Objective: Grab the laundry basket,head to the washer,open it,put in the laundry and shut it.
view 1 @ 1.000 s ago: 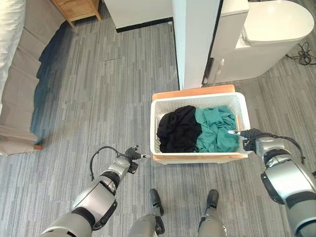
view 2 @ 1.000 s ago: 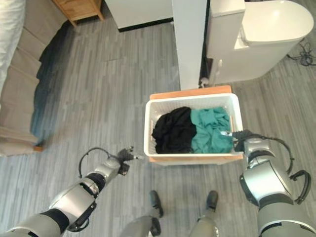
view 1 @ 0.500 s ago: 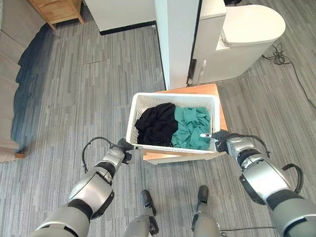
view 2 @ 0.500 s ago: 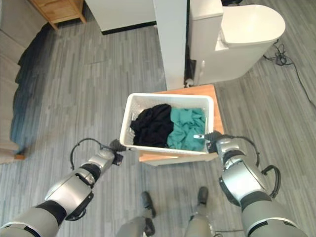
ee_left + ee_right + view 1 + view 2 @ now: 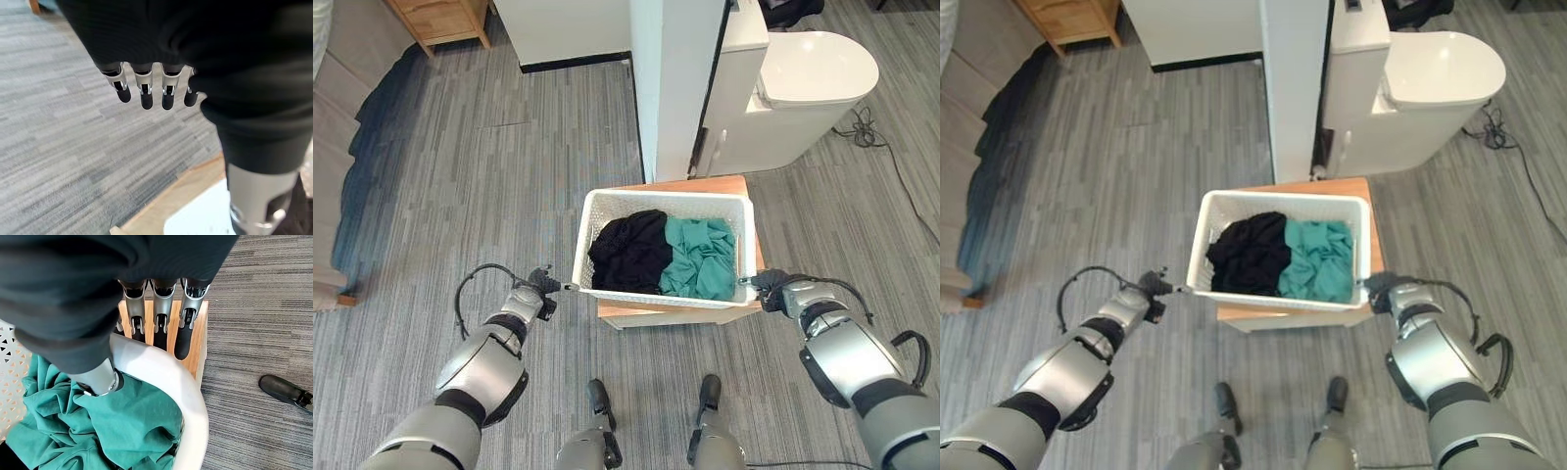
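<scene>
Two hands sit at the short ends of a white laundry basket (image 5: 663, 294), one on each side. The right hand (image 5: 161, 318) grips the basket's right rim: in its wrist view the thumb hooks over the smooth white edge into the inside, against the green cloth, while the fingers (image 5: 187, 328) reach down the outer wall, so the rim is pinched between them. The left hand (image 5: 540, 286) is at the basket's left near corner, a fingertip touching the rim there. In its own wrist view the fingers (image 5: 146, 93) hang straight and relaxed over the carpet, with the thumb lower down beside something white; whether that thumb hooks the rim I cannot tell.

The basket is a rectangular tub of white plastic with a thick rolled rim and walls pierced by small triangular holes. It holds two bundles of crumpled laundry: a black garment (image 5: 628, 253) in the left half and a teal-green garment (image 5: 700, 258) in the right half, the two touching down the middle and lying below the rim.

The basket rests on a low wooden stand (image 5: 700, 184), whose edge shows at the far side, the right side and along the near side under the basket. The stand is on grey striped carpet (image 5: 509, 176). Just beyond it rises a white pillar (image 5: 671, 78), and to the right of that a white toilet (image 5: 803, 73). A wooden cabinet (image 5: 440, 18) stands at the far left.
</scene>
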Available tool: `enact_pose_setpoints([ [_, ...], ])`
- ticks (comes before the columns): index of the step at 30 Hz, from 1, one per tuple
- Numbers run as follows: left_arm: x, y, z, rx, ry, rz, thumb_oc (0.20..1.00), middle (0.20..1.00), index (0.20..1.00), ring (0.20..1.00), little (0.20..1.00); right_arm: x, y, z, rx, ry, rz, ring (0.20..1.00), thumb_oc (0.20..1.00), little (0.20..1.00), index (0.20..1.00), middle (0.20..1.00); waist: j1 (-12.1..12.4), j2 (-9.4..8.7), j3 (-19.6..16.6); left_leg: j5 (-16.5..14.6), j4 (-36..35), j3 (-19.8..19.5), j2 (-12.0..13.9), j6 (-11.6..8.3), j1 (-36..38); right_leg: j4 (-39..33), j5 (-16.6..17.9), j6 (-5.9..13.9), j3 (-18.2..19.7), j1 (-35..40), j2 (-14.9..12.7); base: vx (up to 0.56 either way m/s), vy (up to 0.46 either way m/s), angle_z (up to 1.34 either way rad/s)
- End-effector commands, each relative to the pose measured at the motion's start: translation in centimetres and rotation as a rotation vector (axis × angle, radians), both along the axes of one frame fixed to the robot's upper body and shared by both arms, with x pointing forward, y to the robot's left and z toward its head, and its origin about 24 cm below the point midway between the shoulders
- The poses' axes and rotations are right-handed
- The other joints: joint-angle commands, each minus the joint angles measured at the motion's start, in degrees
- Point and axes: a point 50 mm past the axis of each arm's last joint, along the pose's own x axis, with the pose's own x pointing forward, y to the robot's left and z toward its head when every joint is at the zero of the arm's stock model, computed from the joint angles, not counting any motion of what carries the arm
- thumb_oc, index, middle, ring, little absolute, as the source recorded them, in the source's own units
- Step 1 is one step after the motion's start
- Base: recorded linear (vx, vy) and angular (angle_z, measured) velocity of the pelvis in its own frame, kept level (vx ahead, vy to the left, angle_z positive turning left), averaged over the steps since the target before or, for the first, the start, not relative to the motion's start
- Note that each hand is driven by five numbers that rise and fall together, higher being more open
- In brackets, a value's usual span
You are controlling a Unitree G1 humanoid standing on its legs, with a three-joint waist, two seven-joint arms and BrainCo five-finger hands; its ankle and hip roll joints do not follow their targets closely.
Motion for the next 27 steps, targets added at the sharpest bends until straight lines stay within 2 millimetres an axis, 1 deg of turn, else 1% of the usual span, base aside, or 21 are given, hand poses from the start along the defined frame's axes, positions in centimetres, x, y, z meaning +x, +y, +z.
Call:
enact_pose_setpoints([
  [1, 2.9, 1.2, 5.5, 0.057, -0.132, 0.044, 1.0, 1.0, 1.0, 1.0, 1.0, 1.2, -2.0, 3.9, -0.06, -0.06, -0.05, 0.573, 0.573, 0.573, 0.573, 0.573, 1.3, 0.95, 4.9, 0.4, -0.8, -5.1, -1.5, -3.04, -0.9, -2.4, 3.8, 1.93, -3.5, 0.9, 1.1, 0.0, 0.0, 0.0],
  [3, 3.0, 1.3, 5.8, 0.043, -0.148, 0.058, 1.0, 1.0, 1.0, 1.0, 1.0, 1.3, -2.2, 4.1, -0.062, -0.071, -0.057, 0.633, 0.633, 0.633, 0.633, 0.633, 1.5, 0.95, 5.0, 0.4, -0.8, -5.2, -1.5, -3.08, -1.1, -2.4, 3.9, 2.0, -3.6, 0.8, 1.0, 0.0, 0.0, 0.0],
  [4, 3.0, 1.4, 5.8, 0.023, -0.156, 0.071, 1.0, 1.0, 1.0, 1.0, 1.0, 1.4, -2.2, 4.3, -0.056, -0.078, -0.061, 0.705, 0.705, 0.705, 0.705, 0.705, 1.6, 0.85, 5.1, 0.5, -0.8, -5.2, -1.5, -3.12, -1.3, -2.4, 3.9, 2.03, -3.8, 0.8, 1.0, 0.0, -0.007, 0.04],
  [7, 2.5, 1.5, 4.8, -0.022, -0.142, 0.1, 1.0, 1.0, 1.0, 1.0, 1.0, 1.3, -2.0, 3.9, -0.044, -0.074, -0.062, 0.705, 0.705, 0.705, 0.705, 0.705, 1.6, 0.82, 5.2, 0.5, -0.8, -5.3, -1.6, -3.11, -1.2, -2.4, 3.8, 1.96, -3.9, 0.9, 1.0, 0.0, -0.003, 0.01],
  [11, 2.1, 0.9, 3.9, -0.09, -0.135, 0.124, 1.0, 1.0, 1.0, 1.0, 1.0, 1.1, -1.5, 3.2, -0.028, -0.062, -0.056, 0.718, 0.718, 0.718, 0.718, 0.718, 1.6, 0.77, 5.2, 0.4, -0.8, -5.2, -1.5, -3.16, -1.1, -2.4, 3.7, 1.81, -3.9, 1.2, 1.0, 0.0, 0.0, 0.0],
  [14, 2.2, 0.5, 3.8, -0.107, -0.139, 0.121, 1.0, 1.0, 1.0, 1.0, 1.0, 0.8, -1.1, 2.4, -0.026, -0.039, -0.038, 0.711, 0.711, 0.711, 0.711, 0.711, 1.6, 0.86, 5.0, 0.4, -0.8, -5.1, -1.3, -3.26, -0.8, -2.4, 3.5, 1.7, -4.0, 1.4, 1.1, 0.0, 0.0, 0.0],
  [18, 2.1, 0.1, 3.4, -0.11, -0.127, 0.115, 1.0, 1.0, 1.0, 1.0, 1.0, 0.7, -0.9, 2.0, -0.024, -0.03, -0.031, 0.721, 0.721, 0.721, 0.721, 0.721, 1.6, 1.04, 4.8, 0.4, -0.8, -5.0, -1.2, -3.27, -0.6, -2.4, 3.3, 1.59, -4.1, 1.7, 1.1, 0.0, 0.0, 0.0],
  [20, 2.1, -0.3, 3.3, -0.112, -0.123, 0.107, 1.0, 1.0, 1.0, 1.0, 1.0, 0.8, -0.6, 1.9, -0.024, -0.027, -0.021, 0.721, 0.721, 0.721, 0.721, 0.721, 1.6, 1.18, 4.7, 0.4, -0.8, -4.9, -1.2, -3.28, -0.5, -2.4, 3.2, 1.54, -4.0, 1.8, 1.1, 0.01, -0.01, 0.02],
  [21, 1.9, -1.0, 2.7, -0.11, -0.108, 0.09, 1.0, 1.0, 1.0, 1.0, 1.0, 0.9, 0.0, 1.6, -0.019, -0.027, -0.003, 0.724, 0.724, 0.724, 0.724, 0.724, 1.6, 1.52, 4.6, 0.5, -0.8, -4.8, -1.1, -3.32, -0.2, -2.4, 3.1, 1.43, -4.0, 2.0, 1.1, 0.02, -0.009, 0.11],
  [27, 1.1, -2.5, 1.1, -0.099, -0.063, 0.04, 1.0, 1.0, 1.0, 1.0, 1.0, 0.6, 0.9, 0.5, -0.014, -0.01, 0.032, 0.733, 0.733, 0.733, 0.733, 0.733, 1.3, 2.44, 4.3, 0.6, -0.8, -4.6, -0.9, -3.49, 0.4, -2.4, 2.6, 1.28, -4.0, 2.6, 1.0, 0.0, -0.002, 0.03],
])
